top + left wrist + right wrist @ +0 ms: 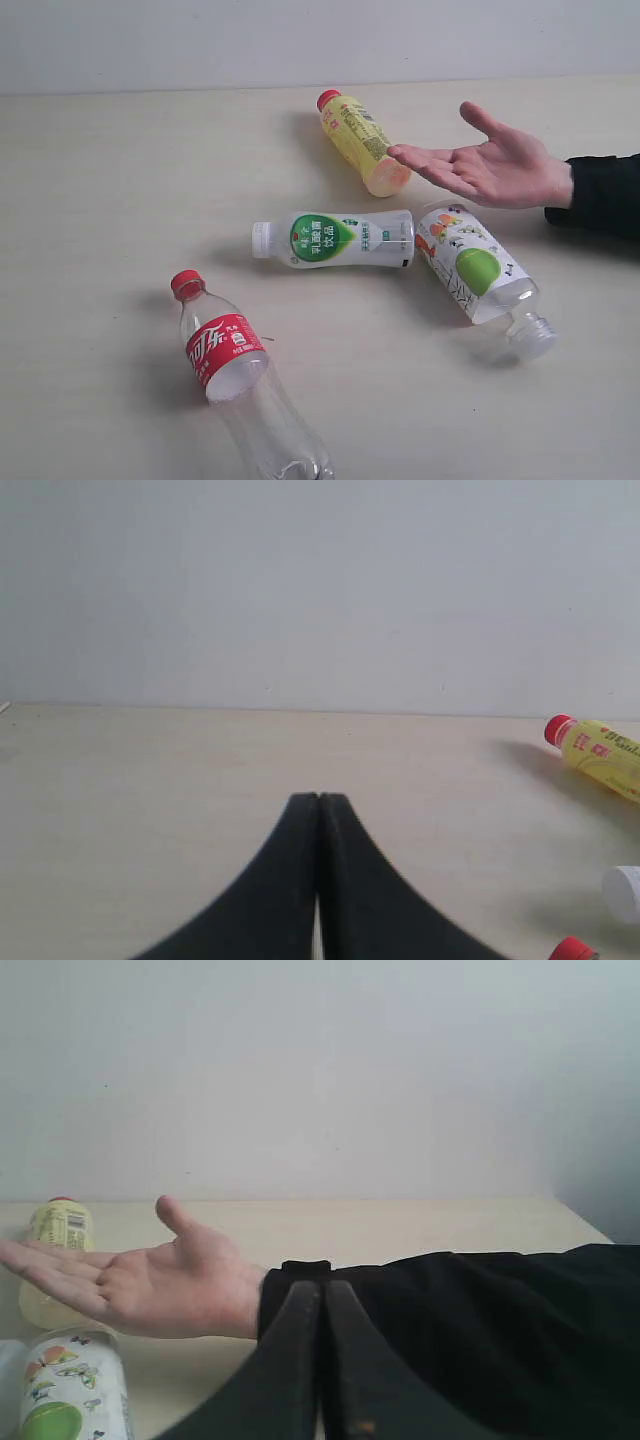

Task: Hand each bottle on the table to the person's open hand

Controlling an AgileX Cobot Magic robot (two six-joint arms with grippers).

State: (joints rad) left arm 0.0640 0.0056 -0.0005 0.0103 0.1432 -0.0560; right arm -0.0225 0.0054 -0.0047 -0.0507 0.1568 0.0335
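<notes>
Worktop (120,180): carries all four bottles, each lying on its side and none gripped.

Red-cap bottle (235,375): at the near edge, farthest from the hand.

Fruit bottle (475,270): toward the right edge. Its base appears to touch the base of the white bottle (340,240), which lies mid-worktop.

Yellow bottle (362,140): toward the far edge.

Hand (490,165): reaches in over the right edge, palm up and open, near the yellow and fruit bottles, evidently positioned to receive.

Left fingers (319,805) and right fingers (323,1295): pressed together, empty. No handover has begun.
</notes>
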